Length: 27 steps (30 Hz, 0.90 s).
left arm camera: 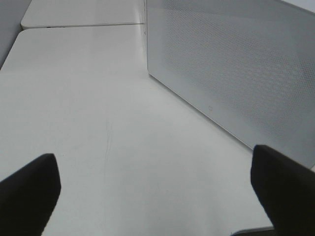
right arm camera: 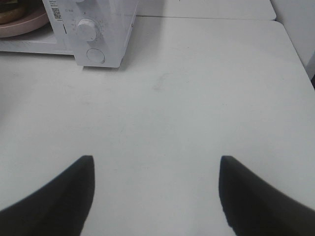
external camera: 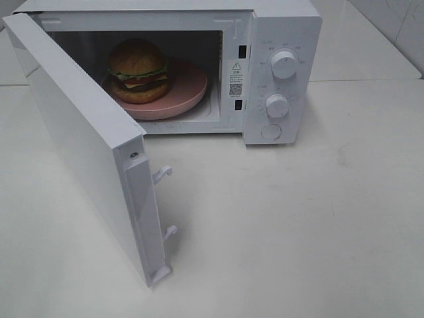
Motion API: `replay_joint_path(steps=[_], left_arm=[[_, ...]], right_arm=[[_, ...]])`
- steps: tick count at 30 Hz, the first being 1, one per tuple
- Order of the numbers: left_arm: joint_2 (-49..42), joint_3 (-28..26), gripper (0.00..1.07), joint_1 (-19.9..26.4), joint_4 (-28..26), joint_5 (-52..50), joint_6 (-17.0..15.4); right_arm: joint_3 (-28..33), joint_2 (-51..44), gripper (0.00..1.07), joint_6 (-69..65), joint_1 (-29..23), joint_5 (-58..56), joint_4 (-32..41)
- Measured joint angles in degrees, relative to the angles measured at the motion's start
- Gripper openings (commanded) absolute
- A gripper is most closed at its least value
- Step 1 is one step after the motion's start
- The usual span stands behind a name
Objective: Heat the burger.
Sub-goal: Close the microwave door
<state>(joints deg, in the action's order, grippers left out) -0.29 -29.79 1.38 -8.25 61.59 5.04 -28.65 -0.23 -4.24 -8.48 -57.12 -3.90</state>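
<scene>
The burger [external camera: 138, 70] sits on a round pink plate [external camera: 182, 99] inside the white microwave [external camera: 281, 26], whose door [external camera: 86, 139] stands wide open to the left. Neither arm shows in the high view. In the left wrist view my left gripper [left arm camera: 155, 189] hangs open over bare table, with the door's dotted outer face [left arm camera: 236, 69] just ahead. My right gripper [right arm camera: 156, 189] is open and empty too, well back from the microwave's control panel [right arm camera: 91, 34]. A sliver of the pink plate [right arm camera: 22, 22] and the burger's lower edge [right arm camera: 10, 14] shows in the right wrist view.
Two white knobs [external camera: 284, 64] and a round button [external camera: 270, 132] sit on the panel at the microwave's right. Door latch hooks [external camera: 163, 174] stick out from the door's free edge. White table [external camera: 298, 225] stretches in front and to the right.
</scene>
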Motion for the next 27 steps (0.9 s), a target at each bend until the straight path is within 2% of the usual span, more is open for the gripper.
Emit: replay_joint_path(steps=[27], left_arm=[[0.0,0.0,0.98,0.0,0.0,0.0,0.0]], right_arm=[[0.0,0.0,0.70,0.0,0.0,0.0,0.0]])
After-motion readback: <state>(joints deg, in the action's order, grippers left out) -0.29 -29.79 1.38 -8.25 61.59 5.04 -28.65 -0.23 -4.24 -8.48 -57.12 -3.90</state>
